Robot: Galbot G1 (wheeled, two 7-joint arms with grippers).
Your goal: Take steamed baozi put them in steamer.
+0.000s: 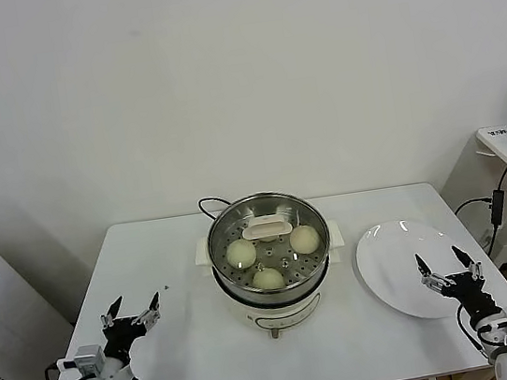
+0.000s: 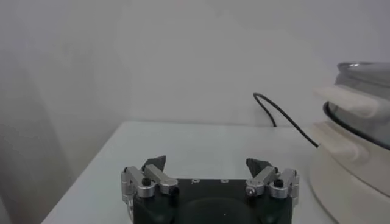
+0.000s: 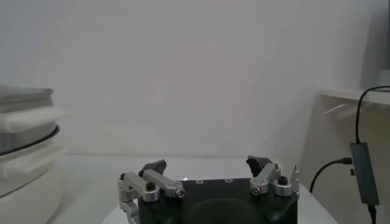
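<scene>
Standing by the table [image 1: 191,350]: matte white top, rounded corners, both arms low at its near edge.
Steamer [image 1: 270,256]: round, shiny stainless-steel pot on a white base with side handles, between the two grippers and farther back than both; a black cord [image 1: 212,205] loops behind it.
Tray inside: perforated metal, holes visible between the buns.
Baozi [image 1: 241,253]: three smooth, pale cream domes showing in the pot; a white handle-shaped piece [image 1: 267,229] lies across the back of the pot, beside them.
Plate [image 1: 392,270]: flat, glossy white, bare, its near edge just under the right gripper.
Left gripper [image 1: 131,311]: dark fingers spread wide apart, holding nothing, well to the left of the pot.
Right gripper [image 1: 448,267]: fingers likewise spread, empty, hovering over the plate's near rim.
Writing: none legible on the pot or plate.
</scene>
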